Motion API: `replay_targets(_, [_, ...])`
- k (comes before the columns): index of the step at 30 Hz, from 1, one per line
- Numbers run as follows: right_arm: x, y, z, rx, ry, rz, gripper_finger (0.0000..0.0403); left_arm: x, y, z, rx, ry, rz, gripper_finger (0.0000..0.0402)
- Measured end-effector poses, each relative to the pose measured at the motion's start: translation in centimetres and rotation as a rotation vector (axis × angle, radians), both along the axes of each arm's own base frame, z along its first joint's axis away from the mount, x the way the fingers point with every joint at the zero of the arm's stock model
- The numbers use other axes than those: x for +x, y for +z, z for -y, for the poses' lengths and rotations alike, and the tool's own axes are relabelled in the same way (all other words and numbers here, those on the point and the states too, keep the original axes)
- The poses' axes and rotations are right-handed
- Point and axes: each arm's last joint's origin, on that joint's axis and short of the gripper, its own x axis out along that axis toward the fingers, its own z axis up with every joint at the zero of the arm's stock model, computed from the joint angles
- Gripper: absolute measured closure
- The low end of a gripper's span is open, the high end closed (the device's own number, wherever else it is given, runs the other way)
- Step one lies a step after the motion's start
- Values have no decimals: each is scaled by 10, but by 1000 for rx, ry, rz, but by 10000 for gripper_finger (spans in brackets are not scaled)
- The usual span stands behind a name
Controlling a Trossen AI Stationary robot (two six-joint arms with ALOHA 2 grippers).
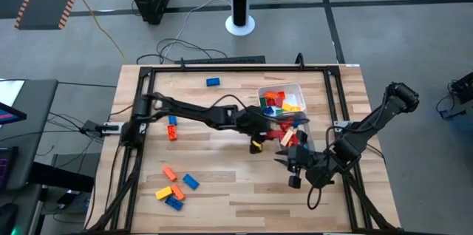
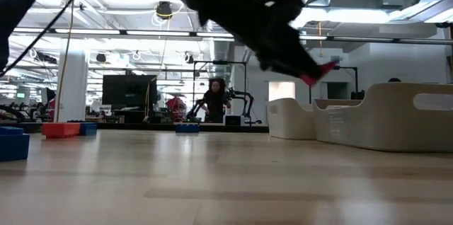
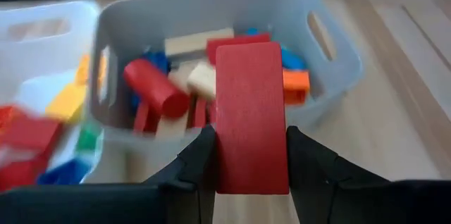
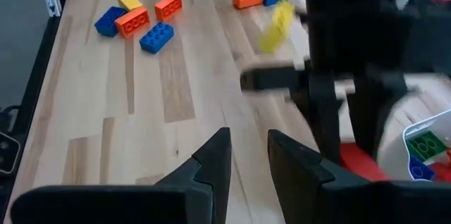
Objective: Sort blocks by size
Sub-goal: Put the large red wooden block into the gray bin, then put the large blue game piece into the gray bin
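In the left wrist view my left gripper (image 3: 250, 134) is shut on a long red block (image 3: 250, 97), just before the clear tub (image 3: 211, 2), which holds several red, tan, blue and orange blocks. In the high view that gripper (image 1: 287, 137) is right of the table's middle. The white tub (image 1: 279, 86) of mixed blocks stands just beyond. My right gripper (image 1: 290, 167) hovers nearer the front edge; its fingers (image 4: 248, 143) stand slightly open with nothing between them. Loose blocks (image 1: 174, 185) lie flat at the near left. My left gripper pinches the red block by its two long sides (image 3: 220, 146), near its rear end, between the two fingers. The fingers slant downward from the table's left and lie along the block, which sticks out ahead of them. It is lifted clear, in front of the clear tub's wall.
A blue block (image 1: 213, 82) lies at the far side, and a blue and a red one (image 1: 172, 126) at the left. Black rails (image 1: 222, 66) frame the tabletop. Bare wood lies between the near-left blocks and my right gripper.
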Motion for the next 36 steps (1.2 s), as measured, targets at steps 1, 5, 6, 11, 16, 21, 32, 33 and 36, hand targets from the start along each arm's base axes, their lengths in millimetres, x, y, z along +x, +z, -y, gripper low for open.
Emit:
replay_targets(1, [0, 0, -1, 0, 3, 0, 280, 6, -1, 1, 0, -3, 6, 279])
replay_targets(5, [-1, 0, -1, 0, 6, -2, 280, 32, -10, 2, 6, -9, 24, 279])
replay_targets(6, [-1, 0, -1, -1, 6, -4, 280, 39, -12, 1, -4, -1, 30, 279])
replay_targets(11, [-1, -1, 0, -9, 5, -13, 280, 55, -20, -2, -33, 27, 24, 216])
replay_targets(16, [-1, -1, 0, -10, 5, -14, 280, 53, -13, -2, 3, 5, -61, 115])
replay_targets(21, [-2, -1, -1, -5, 4, -13, 280, 31, 7, 2, 6, 0, -212, 97])
replay_targets(32, [-6, 2, -12, 33, 43, 24, 280, -65, 21, 23, 204, 243, -246, 155])
replay_targets(33, [-6, 2, -12, 36, 41, 29, 280, -74, 21, 19, 221, 280, -227, 158])
replay_targets(36, [-4, 3, -11, 49, 36, 43, 280, -102, 18, -1, 259, 342, -223, 167])
